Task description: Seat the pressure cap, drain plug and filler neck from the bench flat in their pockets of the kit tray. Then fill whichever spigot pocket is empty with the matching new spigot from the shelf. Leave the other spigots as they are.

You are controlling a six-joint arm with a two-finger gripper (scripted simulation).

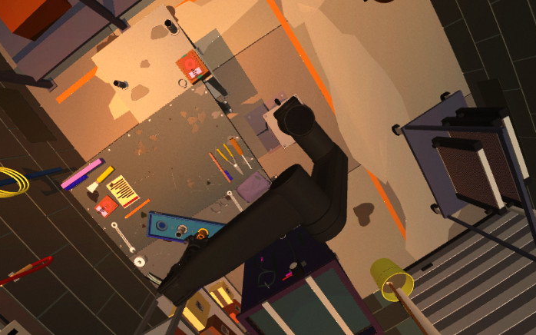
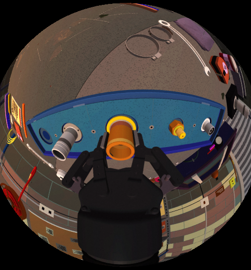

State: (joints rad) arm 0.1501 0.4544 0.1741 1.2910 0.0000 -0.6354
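Observation:
An orange filler neck (image 2: 120, 143) stands upright in the yellow-ringed middle pocket of the blue kit tray (image 2: 126, 121). My gripper (image 2: 121, 147) is over that pocket, its fingers clamped on the sides of the neck. Left of it a grey ribbed spigot (image 2: 65, 142) stands in its pocket, and a dark blue round pocket (image 2: 45, 135) lies further left. Right of the neck stand an orange and yellow plug (image 2: 178, 129) and a small grey fitting (image 2: 208, 126). From the side camera my arm hides much of the tray (image 1: 178, 227).
The tray's raised blue rim surrounds the pockets. Two hose clamps (image 2: 144, 45) and a long spanner (image 2: 187, 45) lie on the bench beyond the tray. A purple cloth (image 2: 195, 32) lies further off. A white round part (image 1: 139, 261) sits near the bench edge.

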